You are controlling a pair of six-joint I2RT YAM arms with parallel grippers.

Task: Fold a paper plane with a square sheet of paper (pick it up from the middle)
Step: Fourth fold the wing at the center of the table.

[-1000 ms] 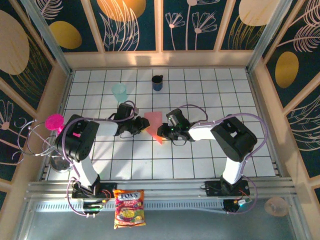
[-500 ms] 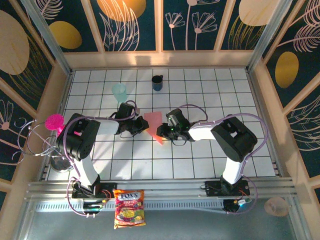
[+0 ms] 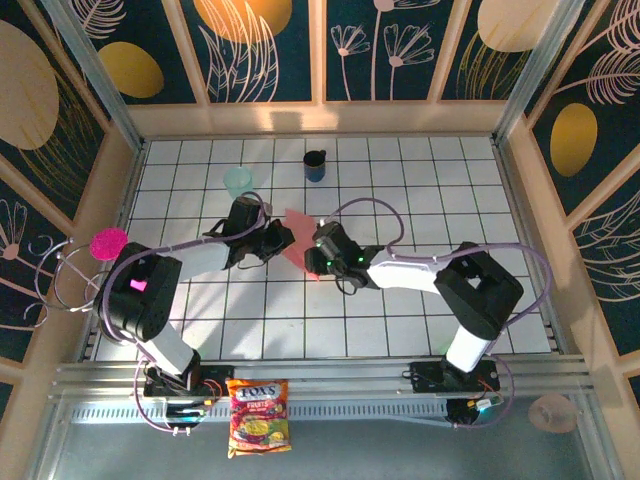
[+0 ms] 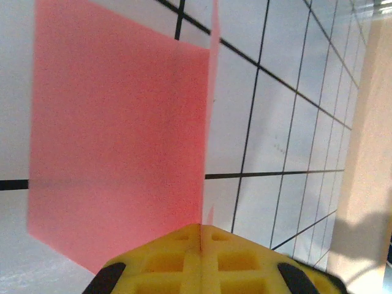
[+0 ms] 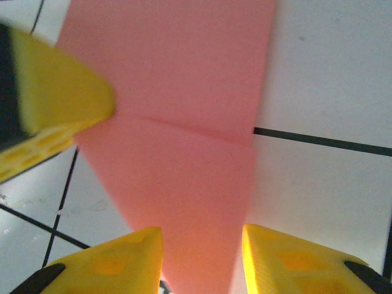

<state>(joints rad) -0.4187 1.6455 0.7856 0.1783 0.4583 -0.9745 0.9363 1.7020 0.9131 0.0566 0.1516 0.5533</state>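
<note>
White tiled table (image 3: pixel 420 180), salmon-pink paper plane (image 3: pixel 300 238) mid-table, left gripper (image 4: pixel 199 229) pinching its left edge, right gripper (image 5: pixel 202 245) spread astride its near tip.

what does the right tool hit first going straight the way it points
The pink sheet of paper, lying between the open fingers of the right tool and stretching ahead. The left tool sits off to the left of that line, though depth is unclear.

- Candy bag (image 3: pixel 258 415), on the grey ledge (image 3: pixel 400 440) in front of the table's near edge, left of middle: large white brand lettering near the top reads "FOX'S".
- Same bag, smaller word underneath: looks like "fruits", too small to confirm.
</note>
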